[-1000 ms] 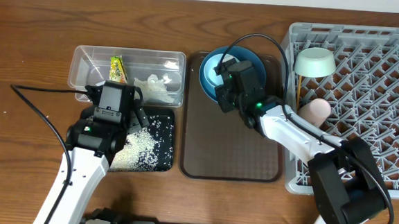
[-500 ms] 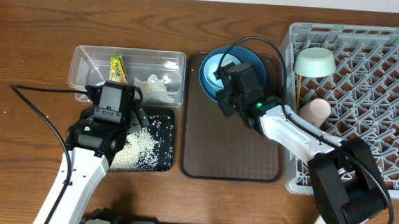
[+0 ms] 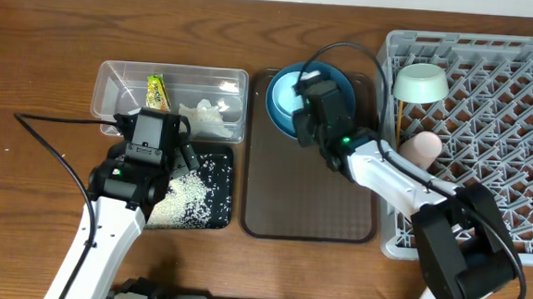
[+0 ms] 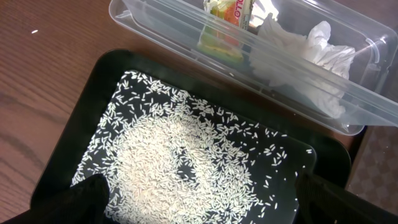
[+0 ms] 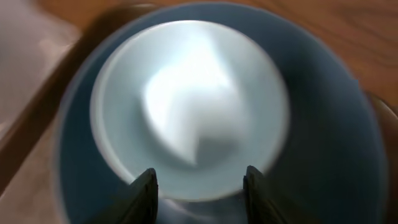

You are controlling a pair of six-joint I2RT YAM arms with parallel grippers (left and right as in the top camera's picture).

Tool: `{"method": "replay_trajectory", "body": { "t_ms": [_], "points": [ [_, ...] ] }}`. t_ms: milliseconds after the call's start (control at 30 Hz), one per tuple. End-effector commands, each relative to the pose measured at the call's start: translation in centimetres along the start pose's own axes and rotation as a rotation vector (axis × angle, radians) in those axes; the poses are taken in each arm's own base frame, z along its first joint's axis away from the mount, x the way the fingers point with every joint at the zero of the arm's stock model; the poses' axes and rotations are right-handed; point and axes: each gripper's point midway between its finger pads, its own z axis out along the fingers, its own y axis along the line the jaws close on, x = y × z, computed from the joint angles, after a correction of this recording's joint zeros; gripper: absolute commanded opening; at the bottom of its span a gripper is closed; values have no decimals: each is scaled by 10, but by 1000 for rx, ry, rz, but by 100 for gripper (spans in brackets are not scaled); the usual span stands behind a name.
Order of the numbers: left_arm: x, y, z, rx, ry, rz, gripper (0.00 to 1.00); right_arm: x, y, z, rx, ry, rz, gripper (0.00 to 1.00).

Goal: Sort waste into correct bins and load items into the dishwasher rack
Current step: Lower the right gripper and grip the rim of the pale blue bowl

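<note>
- Light blue bowl (image 3: 287, 89): round, pale, glossy inside. It sits in the dark blue plate (image 3: 346, 84), which lies at the far end of the brown serving tray (image 3: 310, 199).
- Right gripper (image 3: 305, 89) hangs over the bowl. Its two fingertips stand partly apart at the bowl's near rim, with nothing between them.
- The right wrist view is motion-blurred. It shows bowl, plate, the two dark fingertips (image 5: 146, 186) and bits of tray and table.
- Clear container (image 3: 113, 80) holds the yellow-green snack wrapper (image 3: 157, 91) and the crumpled white tissue (image 3: 205, 116), side by side.
- The wrapper carries red lettering in the left wrist view, cut off by the frame edge and not readable. From overhead it shows only faint markings.
- Black tray (image 3: 226, 156) lies just in front of the container. White rice grains (image 3: 185, 196) are heaped at its middle and scattered thin toward the edges.
- Left gripper (image 3: 181, 158) hovers over the black tray, jaws spread wide and empty. Its wrist view shows a dark fingertip at each bottom corner and single grains, which the overhead blurs into a patch.
- Grey dishwasher rack (image 3: 505, 183) appears only in the overhead view, at the right. A mint-green bowl (image 3: 421, 83) and a pink cup (image 3: 424, 145) stand along its left side.
</note>
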Motion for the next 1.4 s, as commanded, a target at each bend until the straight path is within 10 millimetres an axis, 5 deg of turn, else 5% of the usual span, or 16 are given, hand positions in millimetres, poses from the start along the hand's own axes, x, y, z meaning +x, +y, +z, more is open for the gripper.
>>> {"method": "replay_trajectory", "body": {
  "t_ms": [0, 200, 367, 833, 1367],
  "points": [
    [-3, 3, 0, -17, -9, 2, 98, -6, -33, 2, 127, -32, 263, 43],
    [-3, 3, 0, -17, -9, 2, 98, -7, -47, 4, 146, -41, 340, 40],
    [-3, 3, 0, -17, -9, 2, 98, -5, -47, 9, 147, -41, 340, 32],
    [-3, 3, 0, -17, -9, 2, 98, 3, -42, 27, 131, -38, 339, 30],
    [-3, 3, 0, -17, -9, 2, 98, 5, -41, 29, 130, -36, 342, 8]
  ]
}}
